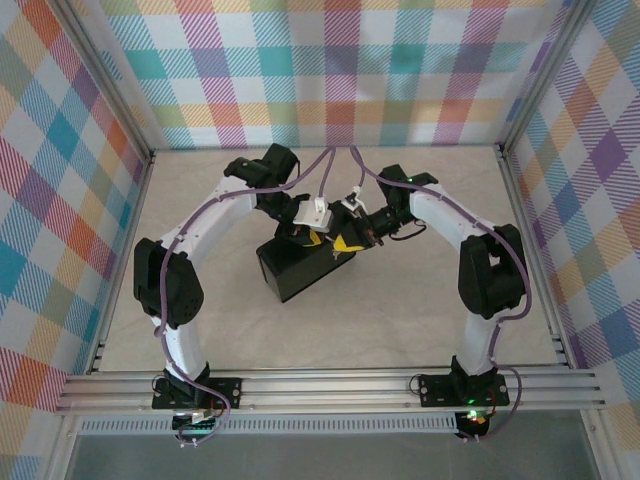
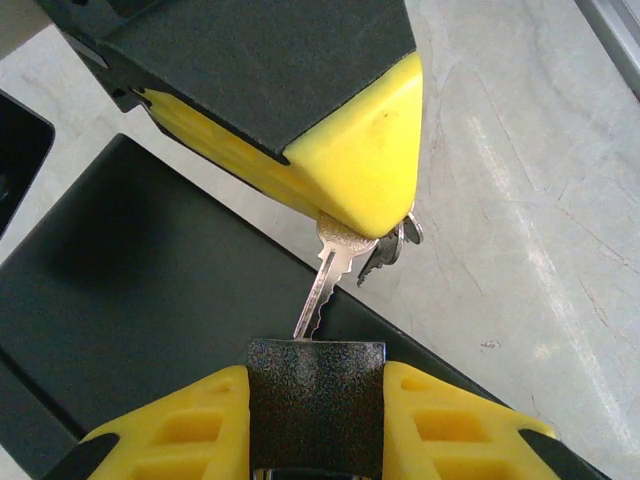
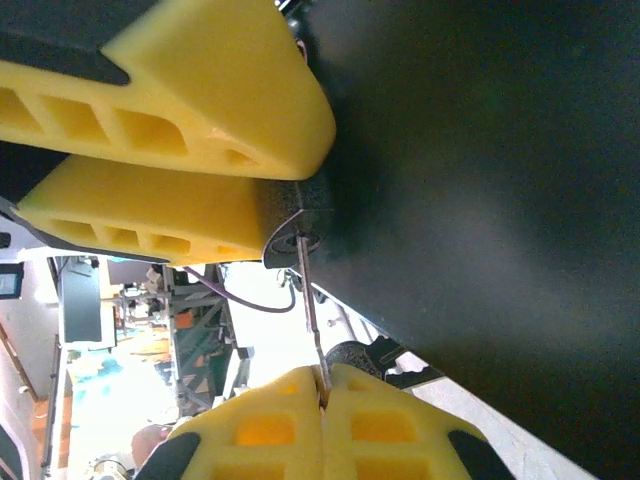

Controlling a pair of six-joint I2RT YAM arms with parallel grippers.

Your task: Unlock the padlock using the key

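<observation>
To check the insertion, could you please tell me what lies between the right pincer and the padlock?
The key bridges it, from right pincer to padlock, in the left wrist view.

Black textured padlock [image 2: 316,400], thin silvery key [image 2: 321,288] slanted above it, tip touching the padlock's top edge

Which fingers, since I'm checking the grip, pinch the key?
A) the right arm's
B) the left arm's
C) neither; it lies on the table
A: the right fingers are shut on the key, its blade meeting the padlock clamped between the left fingers.
</observation>
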